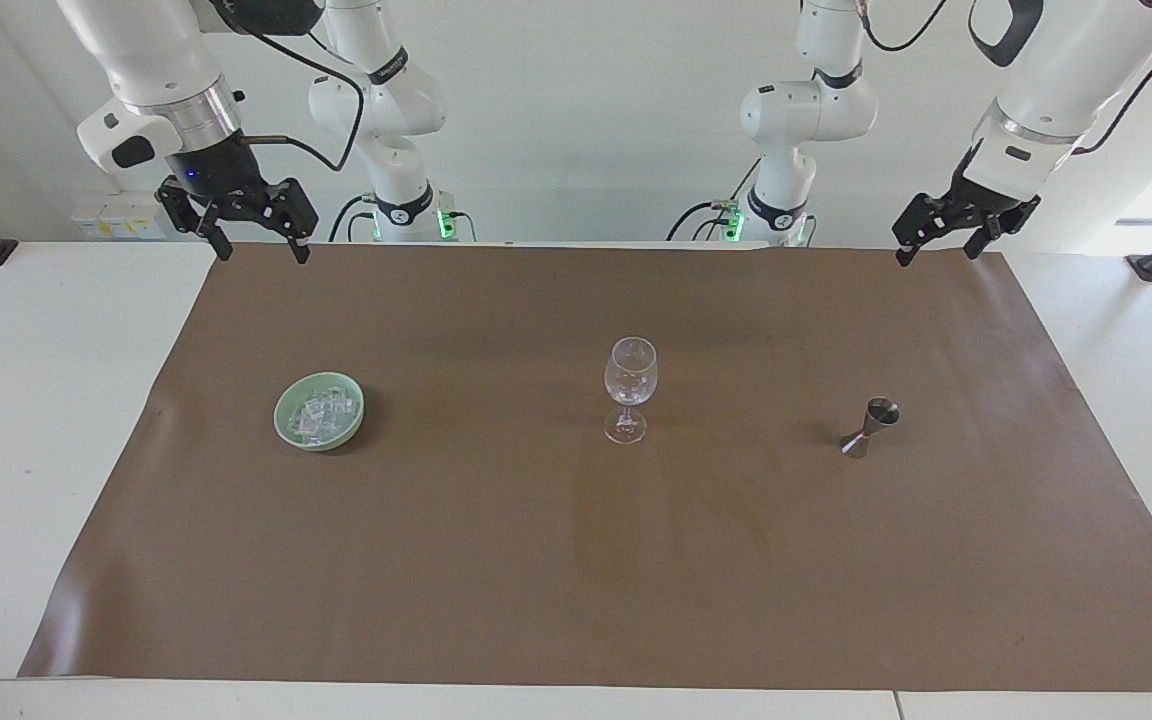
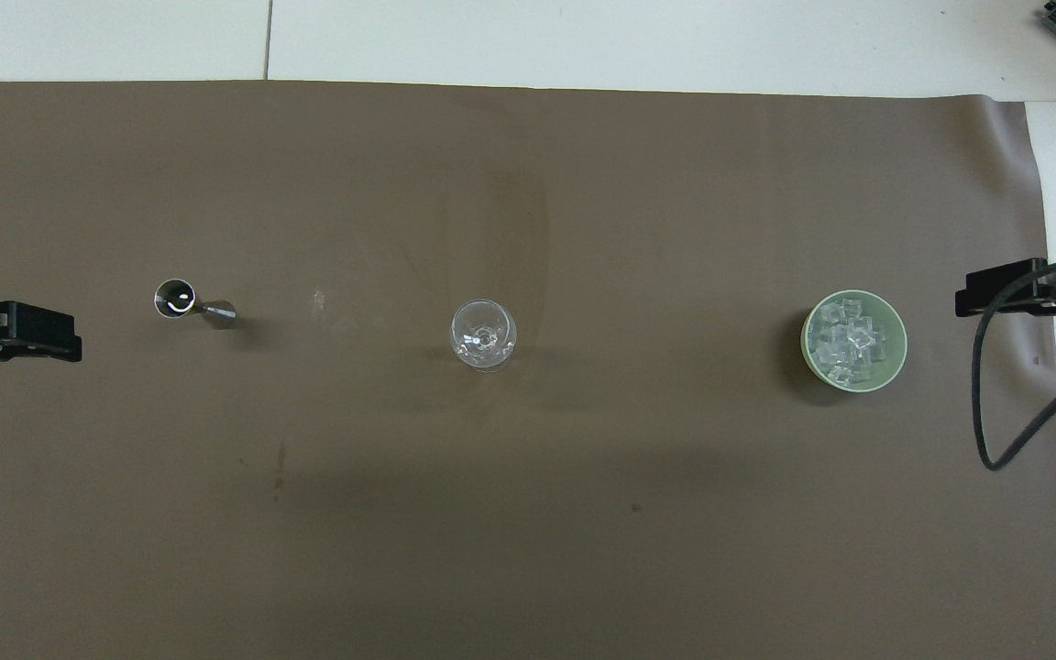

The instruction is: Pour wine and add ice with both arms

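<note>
A clear stemmed glass (image 1: 630, 385) (image 2: 483, 335) stands upright at the middle of the brown mat (image 1: 536, 560). Toward the right arm's end sits a pale green bowl (image 1: 279, 412) (image 2: 899, 353) with ice (image 1: 318, 413) (image 2: 847, 344) heaped in it. A small metal jigger (image 1: 871, 427) (image 2: 187, 302) stands toward the left arm's end. Wine is out of view; what the jigger holds I cannot tell. My left gripper (image 1: 937, 256) (image 2: 10, 332) hangs open in the air over the mat's edge at its own end. My right gripper (image 1: 264, 255) (image 2: 1014, 290) waits open over the mat's edge beside the bowl. Neither holds anything.
White tabletop (image 1: 46, 400) borders the mat on all sides but the robot's. A black cable (image 2: 986, 412) loops down from the right wrist beside the bowl. The two arm bases (image 1: 406, 215) stand at the table's robot end.
</note>
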`<control>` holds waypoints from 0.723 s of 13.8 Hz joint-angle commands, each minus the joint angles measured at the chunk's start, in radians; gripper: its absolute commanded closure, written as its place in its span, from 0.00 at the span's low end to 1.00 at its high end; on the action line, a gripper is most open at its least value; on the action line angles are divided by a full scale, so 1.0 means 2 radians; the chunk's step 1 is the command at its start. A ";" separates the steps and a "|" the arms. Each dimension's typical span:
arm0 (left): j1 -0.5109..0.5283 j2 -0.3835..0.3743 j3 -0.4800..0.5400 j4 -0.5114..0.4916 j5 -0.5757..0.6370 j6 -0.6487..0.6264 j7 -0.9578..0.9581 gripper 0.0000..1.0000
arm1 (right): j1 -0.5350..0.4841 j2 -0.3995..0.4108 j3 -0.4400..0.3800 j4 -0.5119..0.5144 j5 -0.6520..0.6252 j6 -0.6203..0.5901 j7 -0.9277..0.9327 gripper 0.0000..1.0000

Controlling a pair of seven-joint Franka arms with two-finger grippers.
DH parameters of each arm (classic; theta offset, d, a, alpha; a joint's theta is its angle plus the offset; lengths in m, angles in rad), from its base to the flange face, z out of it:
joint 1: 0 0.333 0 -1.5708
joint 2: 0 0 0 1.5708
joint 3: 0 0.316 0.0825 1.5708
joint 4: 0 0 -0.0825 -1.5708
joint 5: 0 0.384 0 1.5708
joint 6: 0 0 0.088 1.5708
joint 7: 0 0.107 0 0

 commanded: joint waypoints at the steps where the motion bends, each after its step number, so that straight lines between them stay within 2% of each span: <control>1: 0.035 -0.012 -0.001 -0.018 -0.036 0.013 -0.043 0.00 | -0.001 -0.011 -0.002 -0.012 0.009 0.000 -0.012 0.00; 6: 0.063 -0.003 -0.001 -0.025 -0.090 0.057 -0.194 0.00 | -0.001 -0.011 -0.002 -0.011 0.009 0.000 -0.012 0.00; 10: 0.090 0.011 -0.001 -0.028 -0.146 0.068 -0.269 0.00 | -0.001 -0.011 -0.002 -0.012 0.009 0.000 -0.012 0.00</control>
